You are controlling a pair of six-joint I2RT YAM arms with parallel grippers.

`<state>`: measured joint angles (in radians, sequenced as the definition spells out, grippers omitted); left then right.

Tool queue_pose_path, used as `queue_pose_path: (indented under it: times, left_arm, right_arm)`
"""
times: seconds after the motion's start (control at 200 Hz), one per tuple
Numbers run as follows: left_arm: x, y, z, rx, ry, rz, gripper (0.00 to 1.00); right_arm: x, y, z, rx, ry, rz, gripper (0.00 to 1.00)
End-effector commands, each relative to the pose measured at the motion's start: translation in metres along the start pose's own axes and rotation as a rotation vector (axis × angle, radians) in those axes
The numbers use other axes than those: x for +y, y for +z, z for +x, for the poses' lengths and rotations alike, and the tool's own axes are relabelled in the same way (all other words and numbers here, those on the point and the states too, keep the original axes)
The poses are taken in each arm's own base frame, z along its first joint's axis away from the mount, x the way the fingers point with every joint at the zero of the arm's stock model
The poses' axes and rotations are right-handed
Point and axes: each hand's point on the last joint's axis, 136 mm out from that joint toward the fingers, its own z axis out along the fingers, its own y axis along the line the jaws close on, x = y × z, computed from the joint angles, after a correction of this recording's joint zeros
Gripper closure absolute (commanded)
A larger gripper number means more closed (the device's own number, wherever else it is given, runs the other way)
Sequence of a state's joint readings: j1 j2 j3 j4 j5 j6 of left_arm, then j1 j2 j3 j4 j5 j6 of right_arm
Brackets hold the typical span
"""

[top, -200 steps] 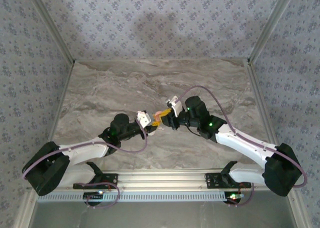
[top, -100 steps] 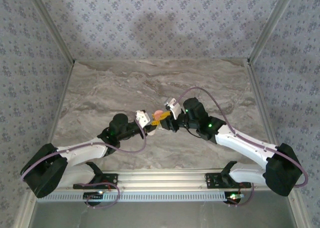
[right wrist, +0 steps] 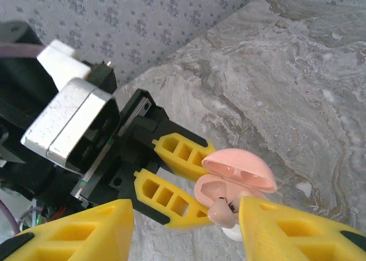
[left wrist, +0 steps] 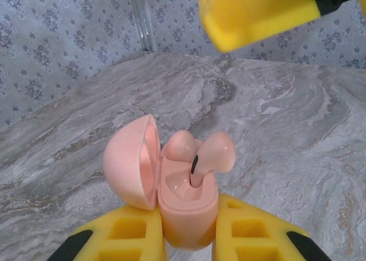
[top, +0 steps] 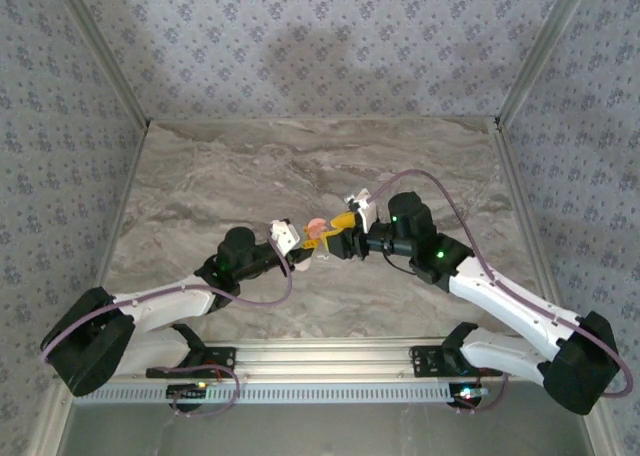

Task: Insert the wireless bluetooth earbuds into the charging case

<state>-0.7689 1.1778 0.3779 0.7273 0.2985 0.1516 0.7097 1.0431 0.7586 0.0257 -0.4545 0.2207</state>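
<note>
Open charging case (left wrist: 186, 212) clamped in left claw (left wrist: 189, 235), earbuds (left wrist: 216, 152) inside, right claw (right wrist: 186, 231) parted nearby

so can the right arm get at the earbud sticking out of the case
Probably yes: the open-lidded pink plastic charging case leaves the pale pink earbud standing proud, and the right arm's open jaws flank it.

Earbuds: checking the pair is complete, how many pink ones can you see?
2, in the open pink plastic charging case: one pale pink earbud seated beside the lid, the other sticking up next to it. More may be hidden.
</note>
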Motion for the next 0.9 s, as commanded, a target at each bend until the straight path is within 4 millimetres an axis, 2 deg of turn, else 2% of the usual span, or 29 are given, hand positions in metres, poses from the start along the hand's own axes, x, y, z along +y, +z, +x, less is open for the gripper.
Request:
queue_pose_path:
  times: [0.0, 0.105, 0.225, 0.61, 0.894]
  left_arm:
    - [0.000, -0.001, -0.020, -0.067, 0.018, -0.002, 1.00]
    - [0.000, -0.001, -0.021, -0.069, 0.016, 0.001, 1.00]
    - [-0.001, -0.001, -0.021, -0.069, 0.017, 0.004, 1.00]
    - [0.000, 0.000, -0.024, -0.071, 0.019, 0.006, 1.00]
    - [0.000, 0.001, -0.023, -0.069, 0.018, 0.008, 1.00]
  right_arm:
    - [-0.001, -0.003, 0.008, 0.033, 0.162, -0.039, 0.48]
    - [-0.010, 0.001, 0.020, 0.068, 0.272, -0.061, 0.54]
    - [-0.017, 0.009, 0.031, 0.092, 0.354, -0.098, 0.56]
    - [-0.016, 0.019, 0.026, 0.081, 0.365, -0.149, 0.54]
    - [-0.010, 0.020, 0.026, 0.092, 0.364, -0.183, 0.60]
